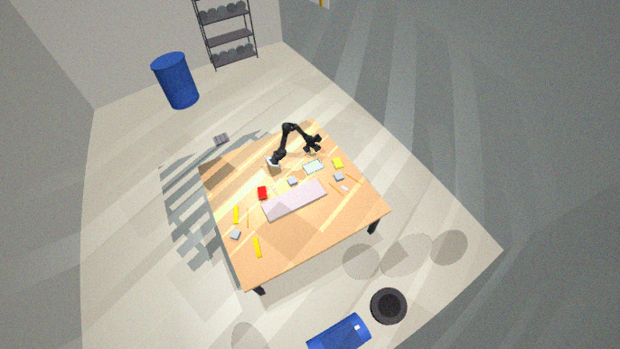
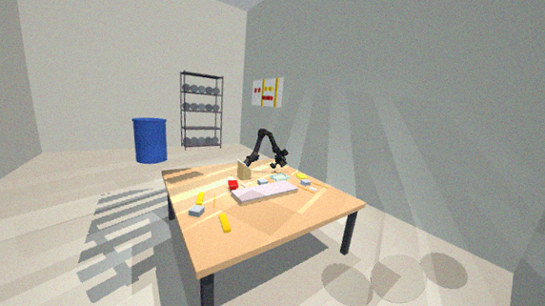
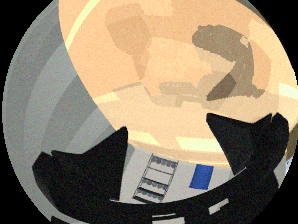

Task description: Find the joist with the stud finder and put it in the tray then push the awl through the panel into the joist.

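The jaws (image 1: pixel 313 146) are spread wide with nothing between them, hanging over bare wood beyond the flat pale-blue tray (image 1: pixel 313 166) on the smooth tan wood bench (image 1: pixel 289 244). Below and ahead of the jaws lies the long pale lilac floor panel (image 1: pixel 294 199), a flat rectangular slab. Off to one side of the jaws sits a flat yellow block (image 1: pixel 337 163), touching nothing. I can't tell which small piece is the stud finder or the awl. The wrist view shows 2 dark pointed fingers over bare wood.
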Robot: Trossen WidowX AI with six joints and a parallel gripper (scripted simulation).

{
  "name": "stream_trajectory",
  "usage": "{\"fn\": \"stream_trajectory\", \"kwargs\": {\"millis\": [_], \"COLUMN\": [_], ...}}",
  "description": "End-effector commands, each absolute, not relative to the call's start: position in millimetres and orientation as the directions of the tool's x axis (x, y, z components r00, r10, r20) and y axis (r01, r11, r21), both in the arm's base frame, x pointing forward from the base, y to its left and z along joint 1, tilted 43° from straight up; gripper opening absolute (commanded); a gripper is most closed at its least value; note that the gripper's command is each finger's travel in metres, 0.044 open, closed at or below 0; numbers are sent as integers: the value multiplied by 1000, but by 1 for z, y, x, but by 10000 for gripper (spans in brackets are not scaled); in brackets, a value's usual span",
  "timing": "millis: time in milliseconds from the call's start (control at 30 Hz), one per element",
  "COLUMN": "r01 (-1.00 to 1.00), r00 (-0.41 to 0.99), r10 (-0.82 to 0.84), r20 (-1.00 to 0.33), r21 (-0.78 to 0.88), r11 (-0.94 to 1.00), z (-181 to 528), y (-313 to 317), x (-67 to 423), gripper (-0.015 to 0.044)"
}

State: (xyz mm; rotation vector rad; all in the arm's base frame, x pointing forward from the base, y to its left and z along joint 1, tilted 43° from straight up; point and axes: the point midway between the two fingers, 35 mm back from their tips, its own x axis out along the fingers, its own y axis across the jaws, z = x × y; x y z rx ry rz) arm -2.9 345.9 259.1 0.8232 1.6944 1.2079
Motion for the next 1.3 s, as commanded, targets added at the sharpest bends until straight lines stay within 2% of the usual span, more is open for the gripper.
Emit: {"fn": "stream_trajectory", "kwargs": {"millis": [0,100,267,433,833,1067,1267], "r01": [1,-20,-183,-246,-173,-76,25], "r00": [-250,-128,-6,124,416,452,418], "r10": [929,953,977,966,772,641,518], "r20": [-272,-275,-215,-226,-481,-621,-746], "r21": [960,961,960,936,792,689,580], "r11": [281,275,210,250,586,721,815], "z": [269,273,293,294,209,155,97], "y": [353,352,340,328,236,175,99], "x": [49,91,129,174,310,356,379], "gripper": [440,440,440,440,440,440,440]}}
